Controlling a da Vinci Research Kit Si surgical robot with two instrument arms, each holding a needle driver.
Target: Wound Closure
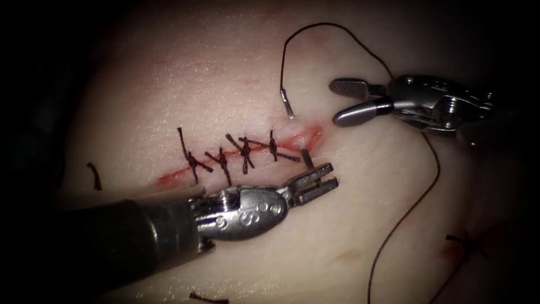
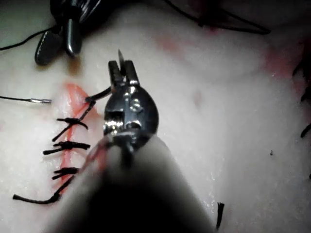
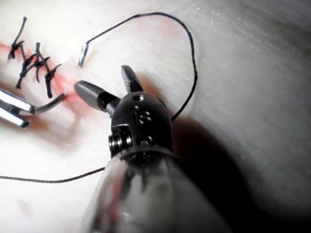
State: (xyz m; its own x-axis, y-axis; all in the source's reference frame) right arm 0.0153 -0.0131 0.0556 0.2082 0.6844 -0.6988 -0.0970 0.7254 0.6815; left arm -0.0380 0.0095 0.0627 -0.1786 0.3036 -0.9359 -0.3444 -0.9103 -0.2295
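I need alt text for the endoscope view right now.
The curved needle sits in the tissue at the cut's right end, its tip emerging beside the left tool, whose fingers look slightly apart. The right tool hovers open, holding nothing; thread trails from the needle's exposed tail.

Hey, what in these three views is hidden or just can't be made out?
1. Needle middle: buried in the tissue at the cut's right end, endoscope view.
2. Whether the left tool holds the needle's emerging end: contact too small, endoscope view.
3. Thread far end: cut off by the endoscope view's bottom edge.
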